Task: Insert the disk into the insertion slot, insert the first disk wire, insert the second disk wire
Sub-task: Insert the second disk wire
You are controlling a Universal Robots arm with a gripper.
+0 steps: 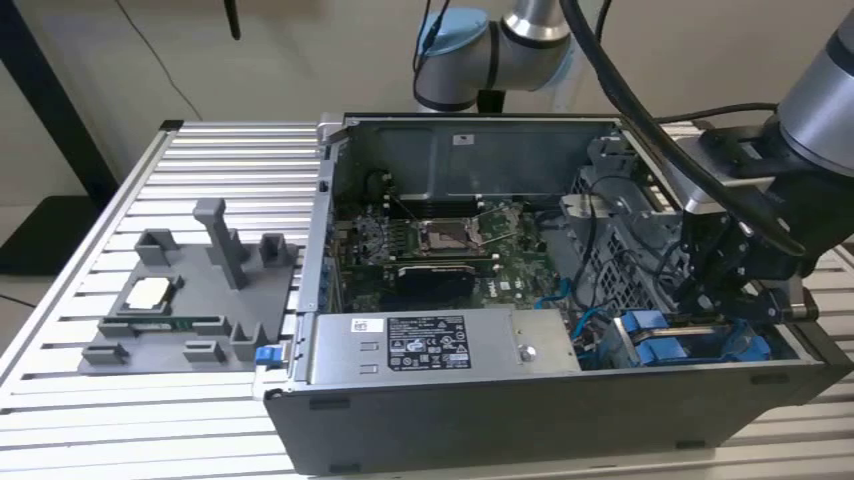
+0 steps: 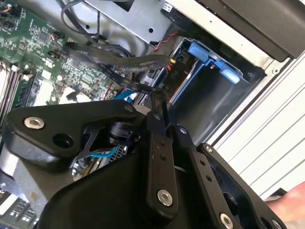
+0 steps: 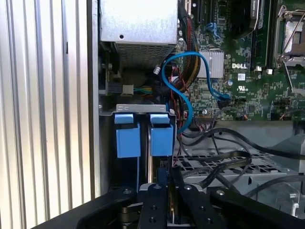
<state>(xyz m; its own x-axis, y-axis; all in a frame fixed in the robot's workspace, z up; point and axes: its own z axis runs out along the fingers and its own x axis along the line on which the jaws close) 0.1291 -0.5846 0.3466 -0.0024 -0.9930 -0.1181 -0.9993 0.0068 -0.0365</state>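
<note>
My gripper reaches down into the open computer case at the corner on the exterior view's right. Its fingers stand close together, and a black disk wire ends between the fingertips. Just ahead of the gripper stand the blue carrier fronts of the disk, sitting in the insertion slot. The same blue carrier shows in the second wrist view, set in the grey bay. The disk's silver body is mostly hidden. A light blue wire loops from the motherboard toward the bay.
A grey power-supply box lies along the case's front wall, with the motherboard behind it. A perforated metal cage with black cables draped over it borders the gripper. On the slatted table lies a grey fixture tray.
</note>
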